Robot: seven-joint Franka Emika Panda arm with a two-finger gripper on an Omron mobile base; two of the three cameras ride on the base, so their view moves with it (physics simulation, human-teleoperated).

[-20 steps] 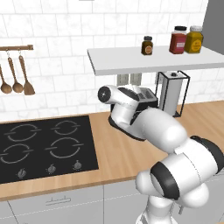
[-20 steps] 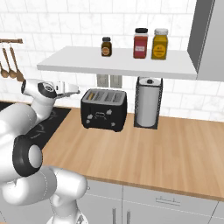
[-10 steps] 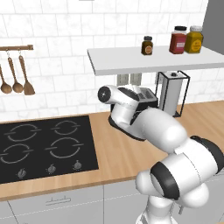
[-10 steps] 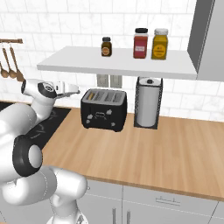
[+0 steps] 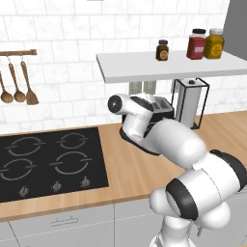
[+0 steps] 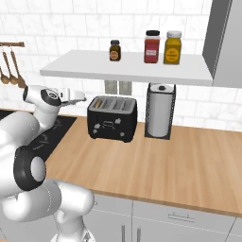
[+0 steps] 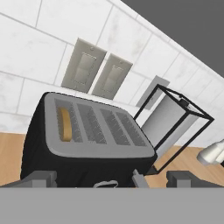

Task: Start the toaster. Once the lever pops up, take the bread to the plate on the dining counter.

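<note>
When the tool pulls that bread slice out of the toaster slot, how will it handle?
The bread looks thin, so probably light but crushable under a hard pinch. It sits deep in the toaster's end slot, little edge exposed, so grip may be shallow. Likely stiff enough to lift upright.

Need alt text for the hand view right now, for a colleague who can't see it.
A black toaster seen from above at a tilt, a tan slice of bread sitting in its leftmost slot. The open gripper hovers just short of it; a wire-framed paper towel stand stands beside the toaster.
</note>
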